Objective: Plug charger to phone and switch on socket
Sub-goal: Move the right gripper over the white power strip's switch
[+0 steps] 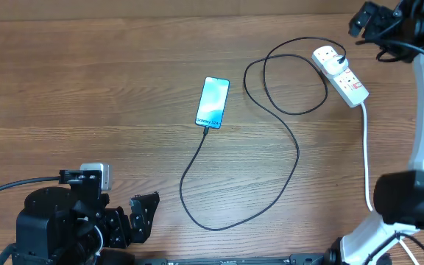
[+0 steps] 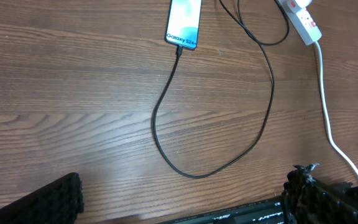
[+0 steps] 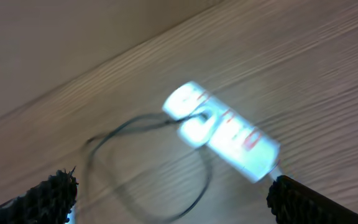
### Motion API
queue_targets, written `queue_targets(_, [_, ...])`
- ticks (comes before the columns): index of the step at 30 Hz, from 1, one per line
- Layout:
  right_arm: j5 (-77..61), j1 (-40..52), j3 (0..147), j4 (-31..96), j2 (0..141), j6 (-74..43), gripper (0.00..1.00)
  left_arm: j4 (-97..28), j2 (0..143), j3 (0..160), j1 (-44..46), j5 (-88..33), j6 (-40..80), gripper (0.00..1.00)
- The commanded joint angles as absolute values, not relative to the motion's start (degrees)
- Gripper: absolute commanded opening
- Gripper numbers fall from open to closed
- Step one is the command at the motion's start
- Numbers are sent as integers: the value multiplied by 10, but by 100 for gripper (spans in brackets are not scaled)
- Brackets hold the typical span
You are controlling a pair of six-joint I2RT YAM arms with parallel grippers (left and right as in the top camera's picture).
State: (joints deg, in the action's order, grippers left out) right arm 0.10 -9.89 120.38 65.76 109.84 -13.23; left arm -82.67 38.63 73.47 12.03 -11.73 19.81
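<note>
Status: phone [image 1: 213, 101] lies flat mid-counter, screen up and lit. The charger [image 1: 298, 154] tip sits at the phone's bottom edge and looks seated in the left wrist view. Its cable runs toward the robot, loops back across the counter [image 1: 87, 88] and ends at the socket [image 1: 342, 76] far right, where the white plug looks to be in the far outlet. My read: plug-in is done and only the switch is left. The red switches [image 1: 357, 87] are small; can't tell on or off from here. Above the socket hangs the right gripper [image 3: 171, 186], jaws wide, holding nothing. Its view is smeared, so no judging alignment from it. At the robot's edge sits the left gripper [image 1: 131, 219], well apart from the phone, also wide and empty. For the press: narrow the jaws first so 1 fingertip does the poking. Pick the switch beside the outlet carrying the plug, come straight down, push lightly. The strip is loose on the counter, so an angled shove would likely slide it and drag the cable. Stay clear of the plug and the white cord [image 1: 366, 158].
</note>
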Motion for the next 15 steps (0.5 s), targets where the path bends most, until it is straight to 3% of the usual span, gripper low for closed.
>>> queue_targets(1, [123, -116, 1215, 632, 1126, -115, 100, -825, 382, 733, 124, -114, 208, 99])
queue_targets(15, [128, -146, 1202, 564, 1286, -115, 100, -825, 382, 733, 124, -114, 208, 99])
